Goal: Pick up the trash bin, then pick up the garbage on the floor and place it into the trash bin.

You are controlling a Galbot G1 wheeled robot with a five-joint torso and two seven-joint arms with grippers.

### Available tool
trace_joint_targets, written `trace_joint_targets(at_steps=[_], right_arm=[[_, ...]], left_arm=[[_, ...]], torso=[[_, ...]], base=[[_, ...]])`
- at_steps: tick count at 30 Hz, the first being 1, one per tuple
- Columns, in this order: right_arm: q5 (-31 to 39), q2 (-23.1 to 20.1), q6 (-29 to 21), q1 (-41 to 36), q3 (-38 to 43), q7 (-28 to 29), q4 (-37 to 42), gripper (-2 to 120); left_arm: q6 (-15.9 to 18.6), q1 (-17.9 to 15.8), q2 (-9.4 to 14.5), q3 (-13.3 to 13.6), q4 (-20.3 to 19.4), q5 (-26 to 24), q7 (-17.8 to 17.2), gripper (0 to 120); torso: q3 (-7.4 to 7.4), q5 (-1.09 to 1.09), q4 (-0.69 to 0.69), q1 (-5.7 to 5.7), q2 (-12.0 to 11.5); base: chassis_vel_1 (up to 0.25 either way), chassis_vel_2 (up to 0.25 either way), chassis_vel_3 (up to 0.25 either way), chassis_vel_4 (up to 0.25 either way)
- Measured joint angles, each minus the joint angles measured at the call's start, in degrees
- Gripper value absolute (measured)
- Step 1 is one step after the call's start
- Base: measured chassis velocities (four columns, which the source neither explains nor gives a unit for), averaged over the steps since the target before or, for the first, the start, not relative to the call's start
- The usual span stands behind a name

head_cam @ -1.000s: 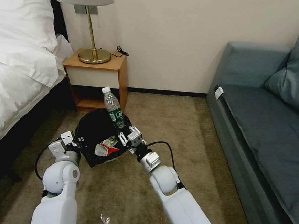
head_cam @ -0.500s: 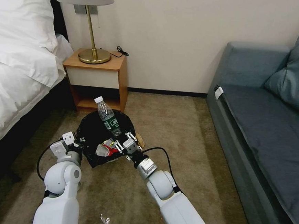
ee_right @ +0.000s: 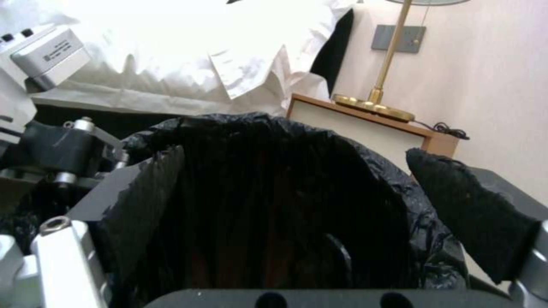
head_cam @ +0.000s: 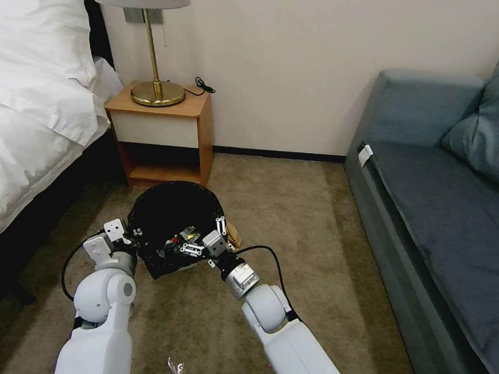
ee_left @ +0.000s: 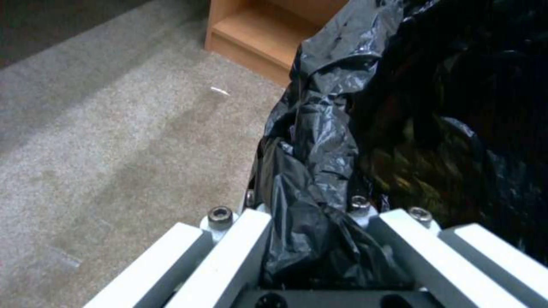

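Seen from the head camera: trash bin out front between the two arms, near the nightstand, over the carpet. Pinched at its left rim by the left gripper. Mouth turned upward, seemingly tipped a little toward the robot; long axis close to vertical. Hard to tell whether lifted clear of the carpet or resting on it. Right gripper poised at the near right edge of the mouth, spread wide and empty. Bits of coloured garbage just visible down inside. Tan scrap lying on the carpet just beside the bin's right side.

From the left wrist: clamped tight on a bunched fold of the black liner draped over the rim, bin wall presumably caught underneath. Carpet and the nightstand's open shelf beyond.

From the right wrist: both pads far apart, one to each side of the dark opening, nothing between them but the bin's interior. Left gripper visible across the rim, bed and lamp behind.

Judged for handling: likely light and thin-walled, so easily carried by one rim hold, though prone to swinging or tipping. Liner soft and slick, apt to slide if gripped alone. Best taken with the stiff rim itself between the fingers, liner trapped against it, mouth kept facing up.
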Motion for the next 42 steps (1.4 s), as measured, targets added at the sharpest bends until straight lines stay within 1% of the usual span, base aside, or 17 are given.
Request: trace_joint_targets(at_steps=[7,12,15,19,23,25,26,29,30,32,33,34,35,36,39,40,42], right_arm=[[0.5,0.6,0.0,0.9,0.5,0.4,-0.4,100],[2.0,2.1,0.0,2.7,2.0,2.4,-0.9,100],[2.4,2.4,-0.1,3.3,2.6,3.1,-1.3,100],[5.4,4.3,-1.6,6.5,5.9,7.3,-3.8,100],[6.6,5.1,-2.2,8.5,7.7,9.1,-5.5,100],[8.6,6.1,-3.0,11.4,9.9,12.6,-8.7,100],[8.6,6.1,-3.0,11.4,9.9,12.6,-8.7,100],[9.3,6.2,-2.7,14.3,12.4,14.3,-13.6,100],[9.3,6.2,-2.7,14.3,12.4,14.3,-13.6,100],[9.0,6.2,-1.5,16.0,13.5,16.4,-18.1,100],[9.0,6.2,-1.5,16.0,13.5,16.4,-18.1,100],[8.9,6.2,-1.1,16.7,14.1,17.1,-20.4,100],[8.7,6.2,-0.7,17.5,14.8,17.4,-23.3,100],[8.7,6.2,-0.7,17.5,14.8,17.4,-23.3,100],[8.0,6.2,0.1,19.0,16.2,16.7,-29.5,100],[8.0,6.2,0.1,19.0,16.2,16.7,-29.5,100],[8.8,6.2,-0.8,19.8,16.4,15.6,-32.5,100]], left_arm=[[0.0,-0.1,0.2,-0.4,0.1,-0.2,0.0,3],[0.0,-0.1,0.5,-1.5,0.1,-0.9,0.0,3],[0.0,-0.1,0.6,-1.6,0.0,-1.1,0.0,3],[0.0,-0.3,0.6,-2.4,-0.3,-1.7,0.0,3],[-0.1,-0.3,0.5,-2.9,-0.5,-2.1,-0.1,3],[-0.3,-0.1,0.6,-3.3,-0.5,-2.5,-0.1,3],[-0.3,-0.1,0.6,-3.3,-0.5,-2.5,-0.1,3],[-0.4,0.0,0.7,-3.8,-0.7,-2.8,-0.1,3],[-0.4,0.0,0.7,-3.8,-0.7,-2.8,-0.1,3],[-0.4,-0.1,0.9,-4.0,-0.7,-3.1,-0.1,3],[-0.4,-0.1,0.9,-4.0,-0.7,-3.1,-0.1,3],[-0.5,-0.2,0.9,-4.3,-0.7,-3.2,-0.1,3],[-0.6,-0.2,1.0,-4.6,-0.8,-3.4,-0.1,3],[-0.6,-0.2,1.0,-4.6,-0.8,-3.4,-0.1,3],[-0.6,0.0,1.2,-5.3,-1.0,-3.9,-0.1,3],[-0.6,0.0,1.2,-5.3,-1.0,-3.9,-0.1,3],[-0.6,0.2,1.5,-5.5,-1.3,-4.2,-0.1,3]], torso=[[0.0,0.0,0.0,0.0,0.0],[0.0,0.0,0.0,0.0,0.0],[0.0,0.0,0.0,0.0,0.0],[0.0,0.0,0.0,0.0,0.0],[0.0,0.0,0.0,0.0,0.0],[0.0,0.0,0.0,0.0,0.0],[0.0,0.0,0.0,0.0,0.0],[0.0,0.0,0.0,0.0,0.0],[0.0,0.0,0.0,0.0,0.0],[0.0,0.0,-0.01,0.0,0.0],[0.0,0.0,-0.01,0.0,0.0],[0.01,0.01,0.0,0.0,0.0],[0.0,0.0,0.0,0.0,0.0],[0.0,0.0,0.0,0.0,0.0],[0.01,0.01,-0.01,0.0,0.0],[0.01,0.01,-0.01,0.0,0.0],[0.0,0.0,0.0,0.0,0.0]], base=[[0.0,0.0,0.0,0.0],[0.0,0.0,0.0,0.0],[0.0,0.0,0.0,0.0],[0.0,0.0,0.0,0.0],[0.0,0.0,0.0,0.0],[0.0,0.0,0.0,0.0],[0.0,0.0,0.0,0.0],[0.0,0.0,0.0,0.0],[0.0,0.0,0.0,0.0],[0.0,0.0,0.0,0.0],[0.0,0.0,0.0,0.0],[0.0,0.0,0.0,0.0],[0.0,0.0,0.0,0.0],[0.0,0.0,0.0,0.0],[0.0,0.0,0.0,0.0],[0.0,0.0,0.0,0.0],[0.0,0.0,0.0,0.0]])
